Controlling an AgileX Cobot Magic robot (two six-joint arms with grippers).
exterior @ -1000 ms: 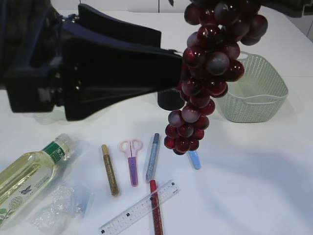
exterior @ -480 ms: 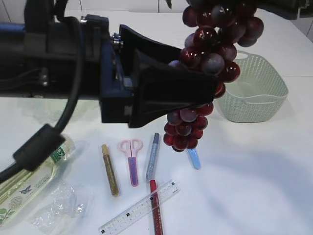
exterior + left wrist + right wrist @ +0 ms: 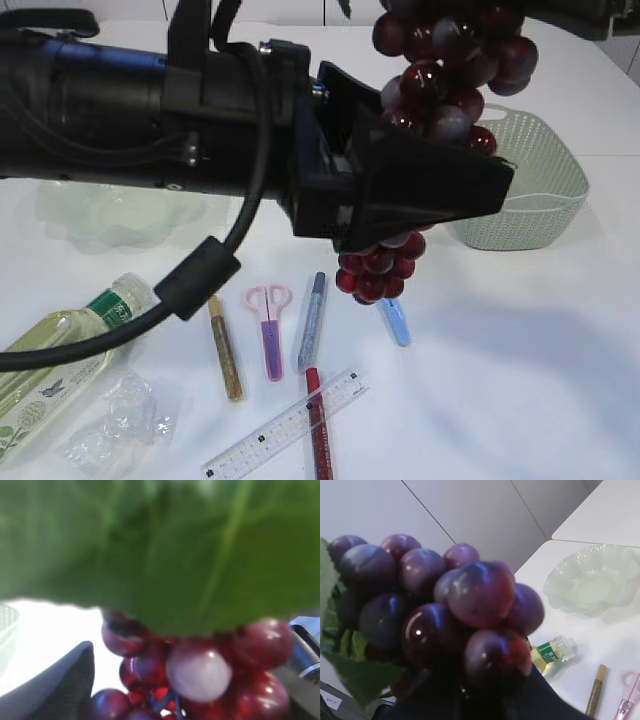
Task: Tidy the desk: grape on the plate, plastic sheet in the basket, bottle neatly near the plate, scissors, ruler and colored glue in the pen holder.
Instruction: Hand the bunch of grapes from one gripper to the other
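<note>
A bunch of dark red grapes (image 3: 450,70) hangs in the air above the table's middle. It fills the right wrist view (image 3: 470,610), where my right gripper (image 3: 470,685) is shut on it. My left gripper (image 3: 440,190) reaches across from the left. Its jaws are open, with the lower grapes (image 3: 200,670) between them (image 3: 185,700). A pale green plate (image 3: 110,215) lies at the back left. An oil bottle (image 3: 50,365) and a plastic sheet (image 3: 115,425) lie at the front left. Pink scissors (image 3: 268,325), a ruler (image 3: 285,425) and glue pens (image 3: 225,348) lie at the front. The pen holder is hidden.
A green woven basket (image 3: 540,200) stands at the back right. More glue pens, silver-blue (image 3: 312,320), red (image 3: 320,430) and blue (image 3: 395,320), lie among the stationery. My left arm (image 3: 150,100) spans the left half of the exterior view.
My left arm has swung right across the table, and its open jaws have reached the grape bunch. The bunch has hung in about the same spot.
</note>
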